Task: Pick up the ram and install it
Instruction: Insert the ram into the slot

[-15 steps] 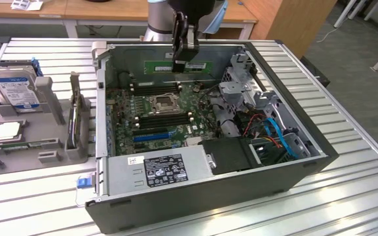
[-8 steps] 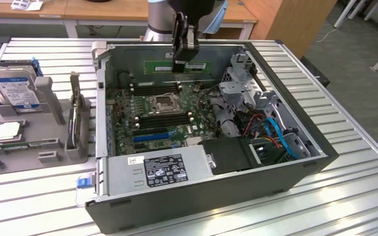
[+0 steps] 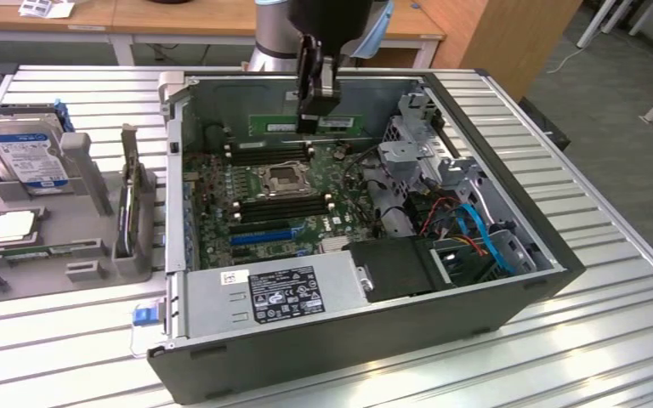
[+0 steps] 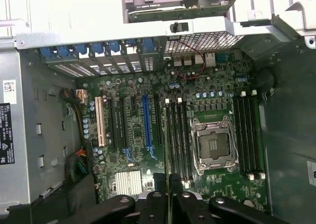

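Sitting on the slatted table point(image 3: 599, 340), the open computer case point(image 3: 338, 365) shows its labelled power supply point(image 3: 275, 293) along its near wall. Beside the case, toward the table's edge on the exterior view's left, a grey holder point(image 3: 88, 255) carries a square silver processor point(image 3: 11, 225) and, farther back, a hard drive point(image 3: 20, 153). Past the power supply lies the motherboard point(image 3: 315, 223), with a blue slot point(image 3: 264, 231), then the empty processor socket point(image 3: 285, 177) between banks of black slots point(image 3: 285, 204). Farthest back, near the case's far wall, the gripper point(image 3: 312, 115) is clamped on the ram point(image 3: 275, 126). It holds the green stick on edge above the board and seated in no slot. In the wrist view its fingers point(image 4: 159, 184) pinch the stick over the black slots.
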`<state>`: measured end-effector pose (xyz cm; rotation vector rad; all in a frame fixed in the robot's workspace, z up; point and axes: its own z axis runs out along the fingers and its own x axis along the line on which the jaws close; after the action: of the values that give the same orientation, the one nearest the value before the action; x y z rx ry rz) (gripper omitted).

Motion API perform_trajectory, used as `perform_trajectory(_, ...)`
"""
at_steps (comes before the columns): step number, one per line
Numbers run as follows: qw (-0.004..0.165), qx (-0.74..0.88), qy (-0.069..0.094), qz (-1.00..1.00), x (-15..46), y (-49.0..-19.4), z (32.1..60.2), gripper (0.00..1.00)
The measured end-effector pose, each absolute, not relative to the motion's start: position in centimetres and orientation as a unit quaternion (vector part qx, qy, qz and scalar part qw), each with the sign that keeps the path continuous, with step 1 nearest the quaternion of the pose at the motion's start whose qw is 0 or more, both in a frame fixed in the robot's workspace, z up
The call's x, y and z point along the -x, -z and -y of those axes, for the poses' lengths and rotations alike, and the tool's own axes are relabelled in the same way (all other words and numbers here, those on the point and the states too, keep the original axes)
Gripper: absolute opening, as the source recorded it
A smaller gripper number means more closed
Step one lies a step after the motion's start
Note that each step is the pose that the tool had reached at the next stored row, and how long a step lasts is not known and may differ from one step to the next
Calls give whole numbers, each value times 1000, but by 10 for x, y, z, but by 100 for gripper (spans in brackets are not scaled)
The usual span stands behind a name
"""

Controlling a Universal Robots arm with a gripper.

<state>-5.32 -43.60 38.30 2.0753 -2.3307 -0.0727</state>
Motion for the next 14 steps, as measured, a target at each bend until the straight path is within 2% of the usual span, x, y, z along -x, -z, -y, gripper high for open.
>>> perform_trajectory(14, 10, -665, 23, 747, 53, -358, 436, 14)
